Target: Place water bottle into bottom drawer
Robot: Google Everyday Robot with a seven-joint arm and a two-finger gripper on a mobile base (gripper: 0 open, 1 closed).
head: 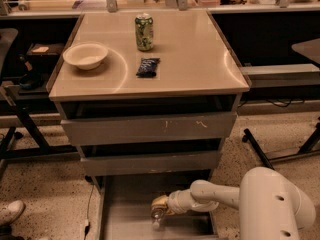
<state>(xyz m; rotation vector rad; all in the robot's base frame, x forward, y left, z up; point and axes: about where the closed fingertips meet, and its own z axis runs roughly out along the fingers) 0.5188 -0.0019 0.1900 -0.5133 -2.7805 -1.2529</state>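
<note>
The bottom drawer is pulled open below the two upper grey drawers and shows its flat grey floor. My gripper reaches in from the right on the white arm and sits low over the drawer's floor. It is shut on the water bottle, a small clear bottle that hangs below the fingers inside the drawer, its lower end close to the floor. I cannot tell whether the bottle touches the floor.
On the tan tabletop stand a green soda can, a white bowl and a dark snack bag. The two upper drawers are nearly closed. A shoe is at the lower left, and chair legs at the right.
</note>
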